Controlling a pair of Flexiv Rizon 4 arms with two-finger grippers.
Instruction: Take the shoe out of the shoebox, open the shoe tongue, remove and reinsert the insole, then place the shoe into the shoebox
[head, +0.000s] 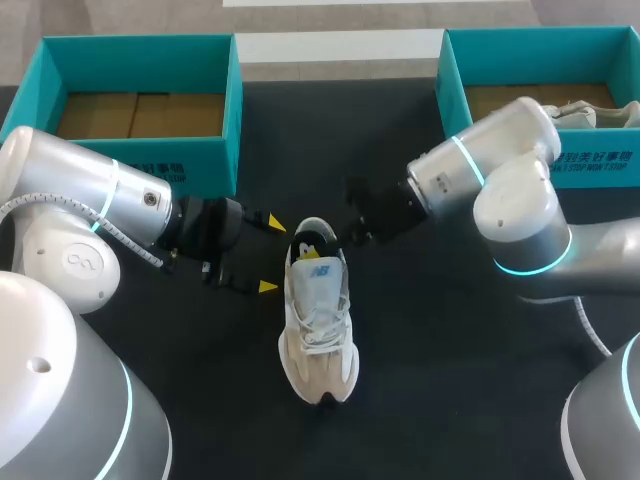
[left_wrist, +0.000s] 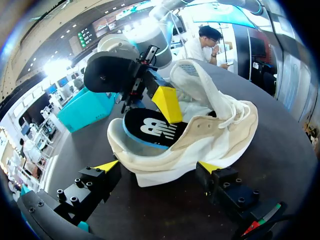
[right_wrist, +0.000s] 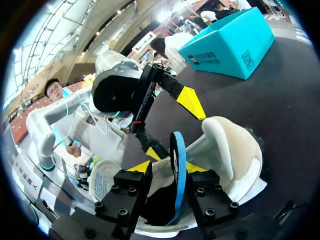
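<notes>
Shoe (head: 318, 330) on table (head: 450, 400), long axis toe toward robot, heel away; right gripper (right_wrist: 167, 168) clamped on insole (left_wrist: 150, 129) standing in heel opening, likely nearer for pull; left gripper (head: 271, 254) spread, beside shoe.

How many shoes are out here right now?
2. One shoe lies on the table, its insole pinched by the right gripper. A second shoe sits in the right teal box, partly hidden; that box may hide more.

Lower insole (right_wrist: 178, 160) hidden inside shoe (right_wrist: 230, 150)
</notes>
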